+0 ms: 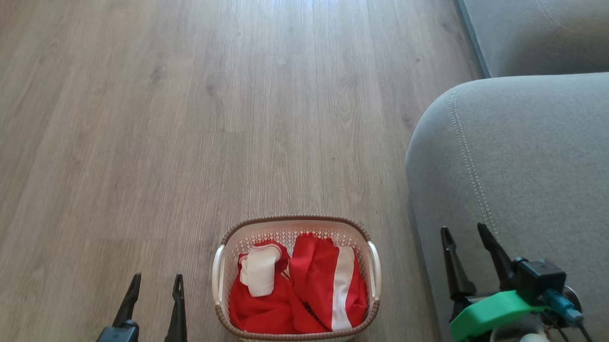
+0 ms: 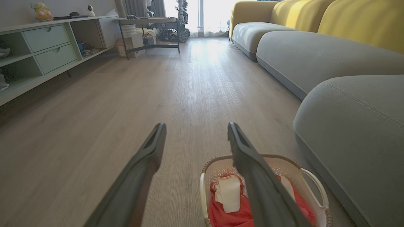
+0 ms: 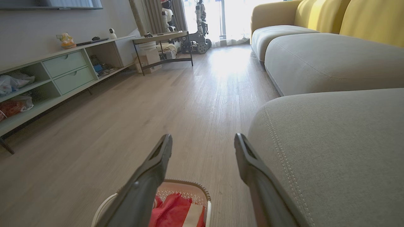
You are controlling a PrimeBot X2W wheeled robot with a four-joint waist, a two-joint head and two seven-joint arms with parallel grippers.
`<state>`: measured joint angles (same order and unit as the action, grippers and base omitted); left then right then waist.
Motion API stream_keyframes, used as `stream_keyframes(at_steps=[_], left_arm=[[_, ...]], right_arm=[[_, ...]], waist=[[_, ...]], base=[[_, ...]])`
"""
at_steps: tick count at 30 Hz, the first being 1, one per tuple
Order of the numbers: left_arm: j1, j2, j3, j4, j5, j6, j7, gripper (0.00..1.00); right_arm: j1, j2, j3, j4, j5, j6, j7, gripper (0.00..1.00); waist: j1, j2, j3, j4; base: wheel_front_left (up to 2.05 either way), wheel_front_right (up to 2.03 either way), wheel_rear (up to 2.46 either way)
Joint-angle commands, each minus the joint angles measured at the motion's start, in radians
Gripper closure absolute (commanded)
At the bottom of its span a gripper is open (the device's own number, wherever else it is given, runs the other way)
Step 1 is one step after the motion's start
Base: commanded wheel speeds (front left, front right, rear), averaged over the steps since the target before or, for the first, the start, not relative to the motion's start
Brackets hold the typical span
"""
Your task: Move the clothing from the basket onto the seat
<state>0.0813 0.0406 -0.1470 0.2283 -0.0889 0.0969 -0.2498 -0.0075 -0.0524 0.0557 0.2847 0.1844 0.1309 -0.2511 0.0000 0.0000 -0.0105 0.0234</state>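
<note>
Left end effector (image 1: 158,277) at 7 o'clock, fingers spread wide, empty, over wood floor (image 1: 185,111) beside basket (image 1: 297,220). Right end effector (image 1: 463,228) at 4 o'clock, equally wide, nothing held, poised above seat (image 1: 538,164) edge. Red-and-white clothing (image 1: 279,309) heaped inside basket at 6 o'clock, untouched. Basket parked near seat, likely for short transfer. Open fingers look ready for first grab.

Pale wood floor (image 1: 185,111); mint-drawered shelf unit (image 2: 47,47) along the wall; dark-legged table (image 2: 148,20) beyond it.
</note>
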Motion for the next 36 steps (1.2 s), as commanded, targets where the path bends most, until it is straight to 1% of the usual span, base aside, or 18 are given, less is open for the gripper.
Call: stream_keyframes(at_steps=[1,8,15,20,25,31,36], left_arm=[[-0.035,0.01,0.021,-0.027,-0.002,0.001,-0.012,0.0],[-0.067,0.01,-0.016,-0.009,0.0,-0.007,-0.012,0.0],[-0.162,0.01,-0.08,0.06,-0.002,-0.021,-0.012,0.0],[-0.272,0.01,-0.147,0.136,-0.019,-0.035,-0.012,0.0],[-0.404,0.01,-0.223,0.235,-0.038,-0.042,-0.012,0.0],[-0.574,0.01,-0.338,0.383,-0.066,-0.055,-0.012,0.0],[-0.72,0.01,-0.433,0.513,-0.101,-0.06,-0.011,0.0]], right_arm=[[-0.021,0.002,0.009,-0.037,-0.007,0.0,-0.011,0.0],[-0.03,0.002,-0.012,-0.055,-0.019,0.0,-0.011,0.0],[-0.085,0.002,-0.035,-0.096,-0.031,0.0,-0.011,0.0],[-0.158,0.002,-0.064,-0.136,-0.045,0.0,-0.011,0.0],[-0.247,0.002,-0.086,-0.184,-0.053,0.0,-0.011,0.0],[-0.348,0.002,-0.094,-0.247,-0.053,0.0,-0.011,0.0],[-0.412,0.002,-0.096,-0.325,-0.045,0.0,-0.011,0.0]], waist=[[0.0,0.0,0.007,0.0],[0.0,0.0,0.046,-0.002],[0.0,0.0,0.151,-0.004],[0.0,0.0,0.268,-0.008],[0.0,0.0,0.407,-0.033],[0.0,0.0,0.571,-0.07],[0.0,0.0,0.696,-0.096]], base=[[0.0,0.0,0.0],[0.0,0.0,0.0],[0.0,0.0,0.0],[0.0,0.0,0.0],[0.0,0.0,0.0],[0.0,0.0,0.0],[0.0,0.0,0.0]])
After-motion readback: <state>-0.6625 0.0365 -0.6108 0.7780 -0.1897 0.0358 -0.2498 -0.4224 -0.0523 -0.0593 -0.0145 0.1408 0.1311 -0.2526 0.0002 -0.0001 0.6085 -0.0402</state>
